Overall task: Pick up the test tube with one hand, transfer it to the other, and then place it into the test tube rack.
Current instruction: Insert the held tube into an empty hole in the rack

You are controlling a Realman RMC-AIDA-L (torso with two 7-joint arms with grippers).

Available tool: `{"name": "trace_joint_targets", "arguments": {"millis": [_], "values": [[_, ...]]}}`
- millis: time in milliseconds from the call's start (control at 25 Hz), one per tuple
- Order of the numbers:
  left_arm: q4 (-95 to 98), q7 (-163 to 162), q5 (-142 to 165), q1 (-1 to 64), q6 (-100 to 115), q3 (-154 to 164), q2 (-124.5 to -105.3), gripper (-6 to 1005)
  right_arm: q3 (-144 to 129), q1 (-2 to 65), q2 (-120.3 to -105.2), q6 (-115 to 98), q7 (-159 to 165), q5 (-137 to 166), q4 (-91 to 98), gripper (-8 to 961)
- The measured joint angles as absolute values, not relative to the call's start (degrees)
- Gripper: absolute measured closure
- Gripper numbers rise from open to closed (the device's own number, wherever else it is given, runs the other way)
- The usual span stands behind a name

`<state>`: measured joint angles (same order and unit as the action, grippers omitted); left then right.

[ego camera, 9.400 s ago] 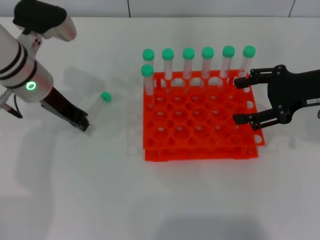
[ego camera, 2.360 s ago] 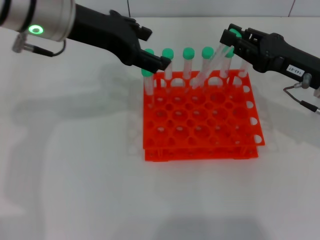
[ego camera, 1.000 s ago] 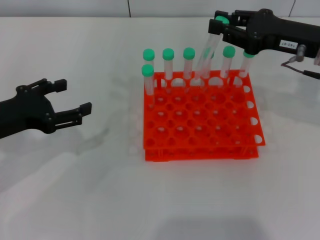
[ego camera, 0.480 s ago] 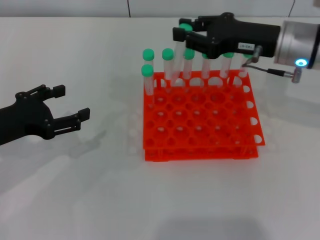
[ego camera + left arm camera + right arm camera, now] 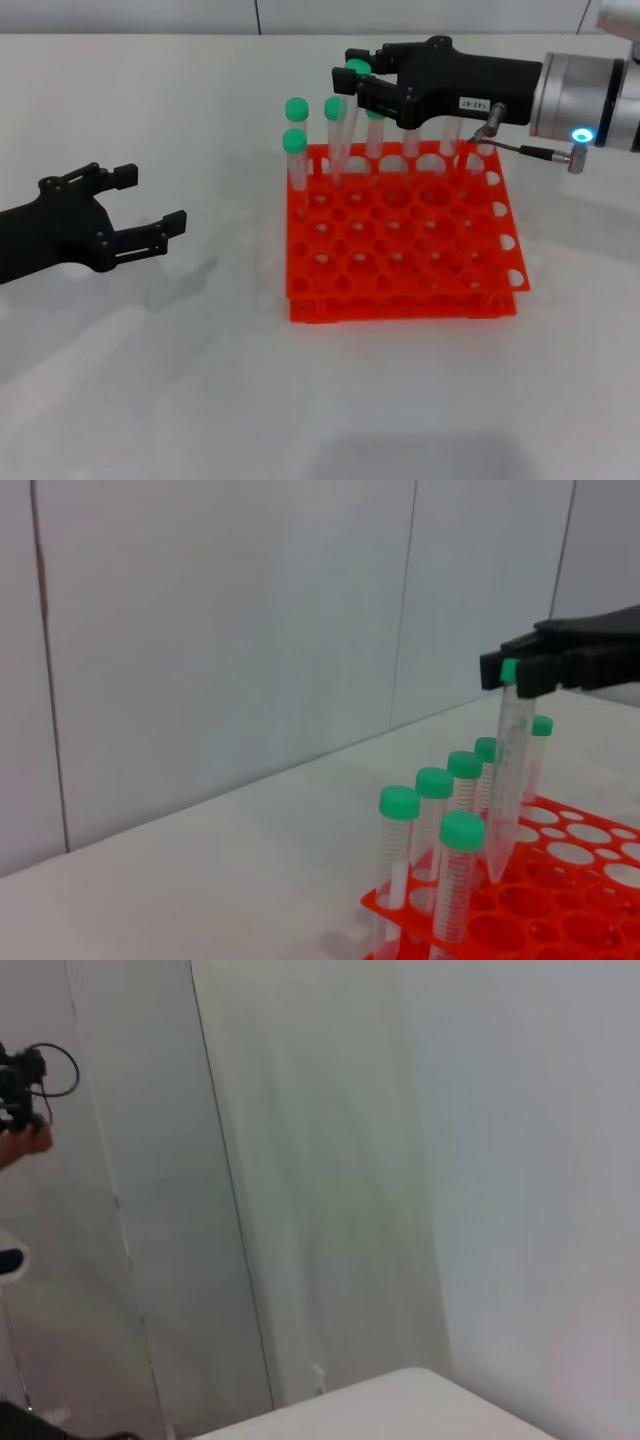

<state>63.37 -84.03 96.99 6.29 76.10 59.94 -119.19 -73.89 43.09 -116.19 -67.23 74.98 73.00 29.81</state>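
Note:
My right gripper (image 5: 352, 72) reaches in over the back of the orange-red test tube rack (image 5: 400, 300) and is shut on the green cap of a clear test tube (image 5: 341, 140). The tube hangs slightly tilted, its tip at a hole in the rack's second row, near the left side. The left wrist view shows the same gripper (image 5: 545, 668) holding the tube (image 5: 508, 780) with its tip just above the rack (image 5: 590, 865). My left gripper (image 5: 150, 198) is open and empty, low over the table left of the rack.
Several green-capped tubes (image 5: 296, 108) stand in the rack's back row, and one (image 5: 293, 145) stands at the left end of the second row, close to the held tube. The right wrist view shows mostly a wall, with a corner of the table.
My right gripper has moved left and up with the tube, bringing its tip to the second row. My left gripper has risen and opened.

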Motion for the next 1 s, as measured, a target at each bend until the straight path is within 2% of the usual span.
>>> {"name": "trace_joint_targets", "arguments": {"millis": [1000], "values": [[61.96,-83.63,97.57,7.47,75.6,59.94,-119.11,129,-83.81,43.07,-116.19,-60.02,70.67,65.74,28.29,580]]}}
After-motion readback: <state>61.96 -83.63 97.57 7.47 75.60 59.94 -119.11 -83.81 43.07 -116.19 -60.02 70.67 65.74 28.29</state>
